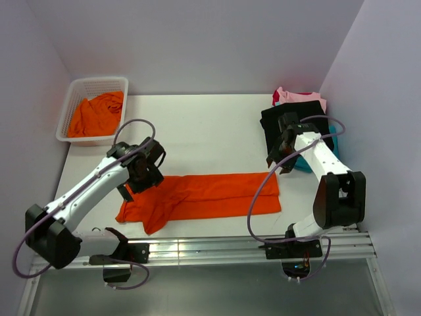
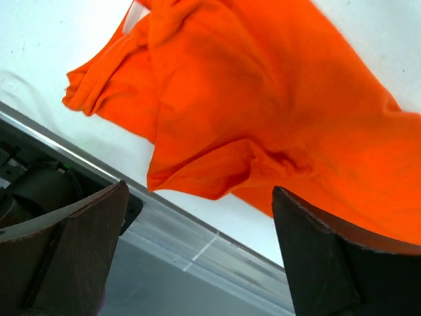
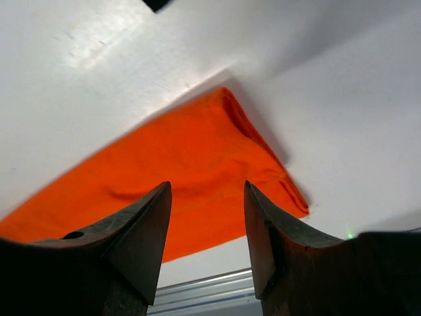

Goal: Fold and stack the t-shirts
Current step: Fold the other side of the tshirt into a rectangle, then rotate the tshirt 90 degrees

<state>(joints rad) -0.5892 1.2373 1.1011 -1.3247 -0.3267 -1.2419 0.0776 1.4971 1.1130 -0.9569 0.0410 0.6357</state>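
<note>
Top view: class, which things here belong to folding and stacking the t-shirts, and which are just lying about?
Belong to the job: spread orange t-shirt; crumpled orange t-shirt; pile of black, pink and teal t-shirts.
Lying about: white basket; metal rail.

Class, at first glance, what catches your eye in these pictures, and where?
A bright orange fabric t-shirt, folded into a long strip, lies along the white table's near edge, the open left gripper and open right gripper by its ends. A white plastic mesh basket holding a crumpled orange shirt sits far left; a pile of black, pink and teal shirts lies far right.
</note>
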